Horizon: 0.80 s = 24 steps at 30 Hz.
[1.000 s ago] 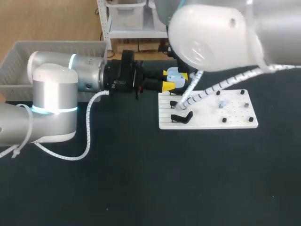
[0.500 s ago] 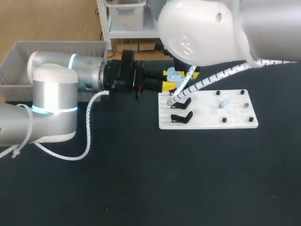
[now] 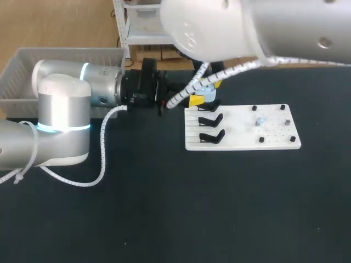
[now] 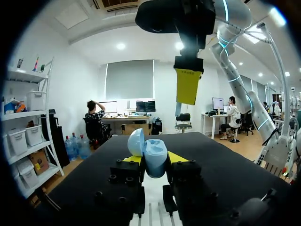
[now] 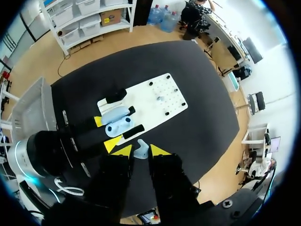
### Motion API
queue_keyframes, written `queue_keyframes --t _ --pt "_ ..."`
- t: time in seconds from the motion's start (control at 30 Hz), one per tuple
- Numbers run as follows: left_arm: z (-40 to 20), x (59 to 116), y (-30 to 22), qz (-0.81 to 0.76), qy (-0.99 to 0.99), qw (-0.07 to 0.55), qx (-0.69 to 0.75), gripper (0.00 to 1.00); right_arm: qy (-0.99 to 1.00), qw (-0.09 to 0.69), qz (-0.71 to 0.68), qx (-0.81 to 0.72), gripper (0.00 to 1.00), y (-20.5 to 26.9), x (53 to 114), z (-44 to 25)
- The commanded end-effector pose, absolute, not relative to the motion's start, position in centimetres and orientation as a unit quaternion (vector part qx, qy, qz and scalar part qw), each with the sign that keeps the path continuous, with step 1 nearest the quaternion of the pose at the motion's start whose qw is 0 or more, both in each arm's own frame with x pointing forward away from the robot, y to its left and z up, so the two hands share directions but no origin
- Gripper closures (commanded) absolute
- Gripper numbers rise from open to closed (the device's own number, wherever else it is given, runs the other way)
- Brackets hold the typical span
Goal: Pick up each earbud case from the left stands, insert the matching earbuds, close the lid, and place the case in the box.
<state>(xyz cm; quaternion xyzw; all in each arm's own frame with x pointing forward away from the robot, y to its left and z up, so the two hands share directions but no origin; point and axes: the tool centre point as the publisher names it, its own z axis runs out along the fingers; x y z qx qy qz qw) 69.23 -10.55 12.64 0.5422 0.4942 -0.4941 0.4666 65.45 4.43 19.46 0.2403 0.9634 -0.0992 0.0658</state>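
Now, case: your left gripper (image 4: 153,159) is clenched on the pale blue case (image 4: 154,161), gripping the base from both sides. It is held off the table (image 3: 164,208) just past the edge of the white board (image 3: 274,139), near the black stands (image 3: 211,119). The lid (image 4: 136,142) stands open.
Earbud: your right gripper (image 5: 141,150) pinches a small pale earbud (image 5: 140,149) between its yellow tips, hanging above the open case.
Case handling: probably light, hard and glossy, so it may slip, and the hinge looks like the weak part. Grip it across the base, as now, and leave the lid free.
Earbud handling: tiny and smooth. Pinch it gently but squarely, or it could twist or pop out.
Left wrist view: only this one shows the lid tipped back and a yellow finger of the other arm right overhead, but only the earbud's tip shows.
Right wrist view: only this one clearly shows the earbud and the two sockets in the base from above.
Head view: your right arm (image 3: 263,27) covers the meeting point, yet this view places the box (image 3: 22,60) at far left, behind your left arm.
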Motion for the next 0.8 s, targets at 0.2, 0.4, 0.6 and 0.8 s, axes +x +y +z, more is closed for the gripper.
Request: queue_keyframes --t 0.2,0.4,0.6,0.8 --pt "12.6 69.1 -10.5 -0.492 0.494 0.470 0.541 1.00 0.950 0.056 -0.129 0.278 1.00 4.5 67.0 19.2" --pt "12.6 69.1 -10.5 -0.492 0.494 0.470 0.541 1.00 0.950 0.053 -0.124 0.282 1.00 4.3 67.1 18.6" --pt "12.6 69.1 -10.5 -0.492 0.494 0.470 0.541 1.00 0.951 0.053 -0.104 0.287 1.00 4.4 67.4 18.1" --pt "12.6 69.1 -10.5 -0.492 0.494 0.470 0.541 1.00 0.952 0.050 -0.095 0.286 1.00 4.5 67.8 17.4"
